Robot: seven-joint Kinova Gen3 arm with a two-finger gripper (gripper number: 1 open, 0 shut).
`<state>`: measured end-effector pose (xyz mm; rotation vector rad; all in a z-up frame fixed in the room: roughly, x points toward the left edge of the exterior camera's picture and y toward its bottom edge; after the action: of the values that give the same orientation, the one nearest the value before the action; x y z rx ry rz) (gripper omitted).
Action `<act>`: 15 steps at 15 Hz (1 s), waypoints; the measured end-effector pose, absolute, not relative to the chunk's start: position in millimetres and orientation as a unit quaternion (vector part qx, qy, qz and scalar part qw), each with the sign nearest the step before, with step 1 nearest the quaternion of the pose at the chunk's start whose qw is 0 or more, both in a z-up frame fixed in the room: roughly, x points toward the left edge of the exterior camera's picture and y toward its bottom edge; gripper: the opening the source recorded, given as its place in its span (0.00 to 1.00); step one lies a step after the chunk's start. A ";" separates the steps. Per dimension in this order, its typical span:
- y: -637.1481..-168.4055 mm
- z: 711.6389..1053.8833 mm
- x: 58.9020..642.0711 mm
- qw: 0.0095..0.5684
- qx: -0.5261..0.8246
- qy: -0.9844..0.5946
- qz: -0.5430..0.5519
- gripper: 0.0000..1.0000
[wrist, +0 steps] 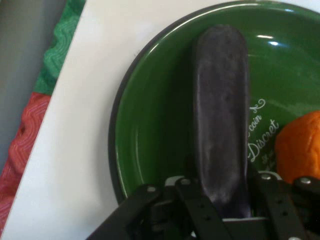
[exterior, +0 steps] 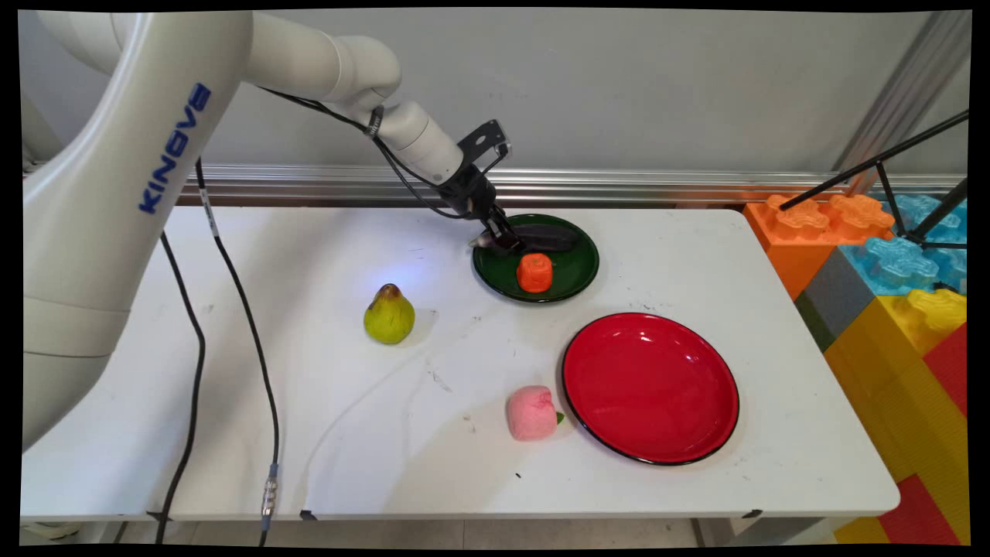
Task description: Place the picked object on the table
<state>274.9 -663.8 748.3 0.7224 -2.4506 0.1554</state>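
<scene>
Eggplant [wrist: 221, 125] is what we've got between the pincer [exterior: 501, 241] fingers, a dark purple one lying in the green plate [exterior: 576, 271] at the far side of the table [exterior: 325, 402]. From the hand view it runs straight out from the pincer, which is closed around its near end. We also see a rounded orange fruit or pepper on the same plate, just beside the eggplant. Further off sit a pear [exterior: 389, 314], a pink peach [exterior: 530, 412] and a red plate [exterior: 650, 387].
</scene>
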 end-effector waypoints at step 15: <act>-651.2 803.4 276.5 0.321 0.256 -0.908 0.082 0.00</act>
<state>276.5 -651.2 803.4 0.6737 -2.3846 0.2159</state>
